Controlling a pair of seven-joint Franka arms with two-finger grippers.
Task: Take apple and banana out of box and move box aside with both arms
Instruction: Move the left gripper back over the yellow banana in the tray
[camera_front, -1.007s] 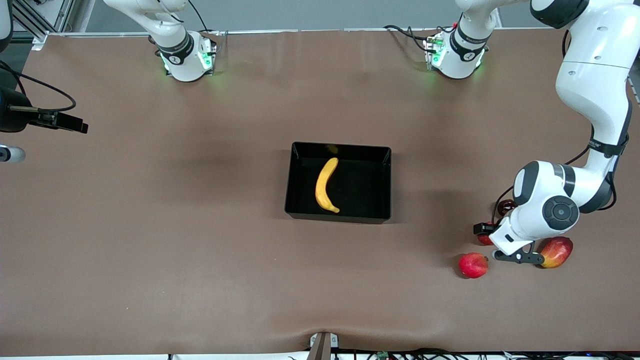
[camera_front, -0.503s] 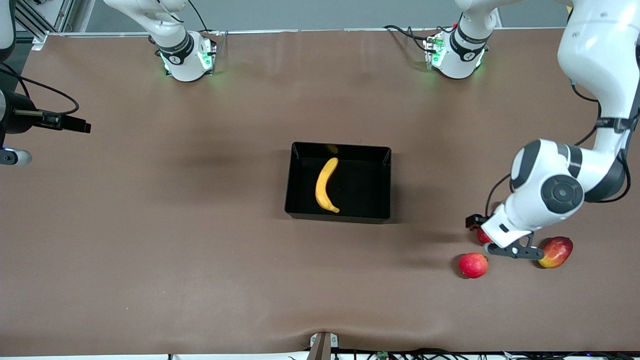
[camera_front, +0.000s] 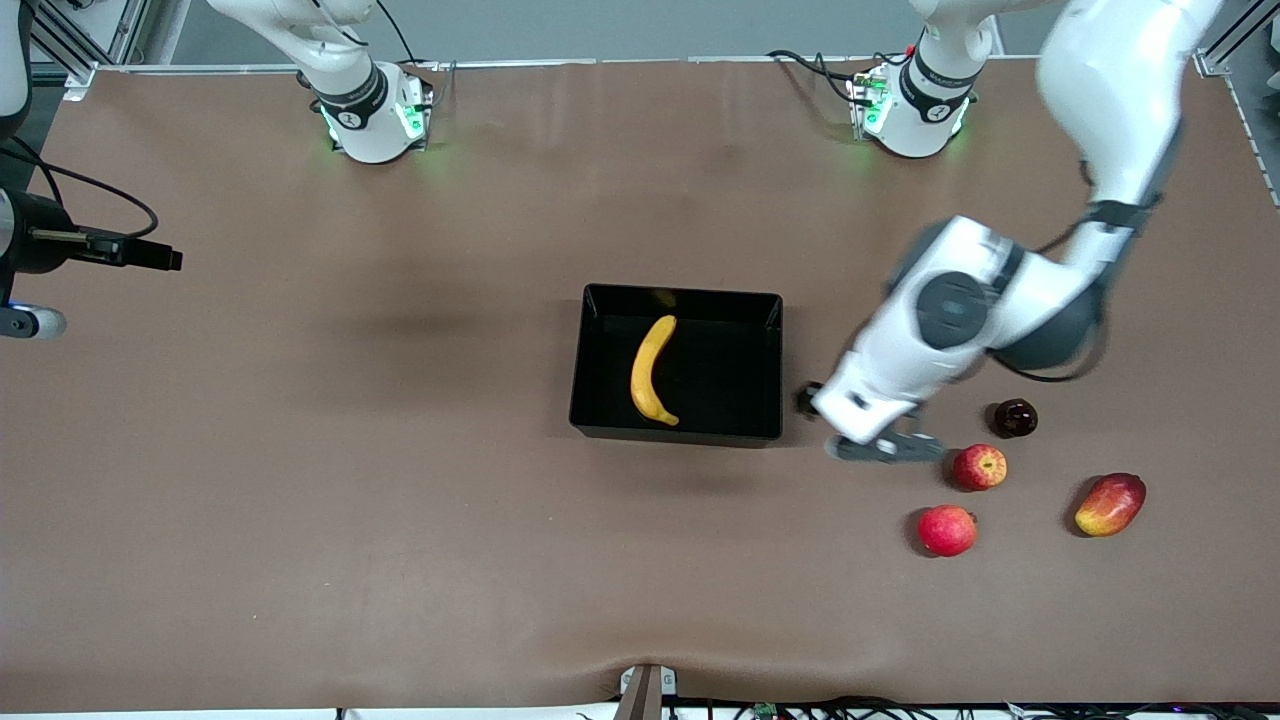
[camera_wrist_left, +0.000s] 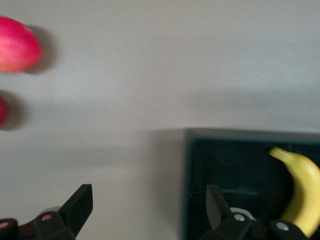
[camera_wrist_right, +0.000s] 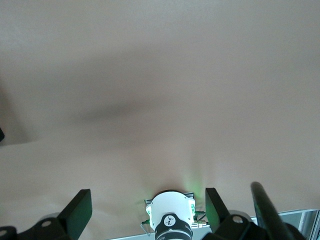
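The black box (camera_front: 770, 365) sits mid-table with the yellow banana (camera_front: 652, 371) lying inside it. The small red apple with yellow patches (camera_front: 979, 466) rests on the table toward the left arm's end, nearer the front camera than the box. My left gripper (camera_front: 885, 448) hangs open and empty over the table between box and apple. In the left wrist view its fingers straddle the box wall (camera_wrist_left: 189, 165), with the banana (camera_wrist_left: 302, 192) and a sliver of that apple (camera_wrist_left: 2, 111) in sight. My right gripper (camera_front: 168, 258) waits open and empty over the right arm's end of the table.
A pink-red apple (camera_front: 946, 530) and a red-and-yellow mango (camera_front: 1110, 504) lie nearer the front camera than the patched apple. A small dark round fruit (camera_front: 1014, 417) sits just farther from it. The right wrist view shows the right arm's base (camera_wrist_right: 170, 220).
My left arm has swung from over the fruits toward the box, gripper still open and empty. The patched apple and dark fruit are now uncovered. The right arm barely shifted.
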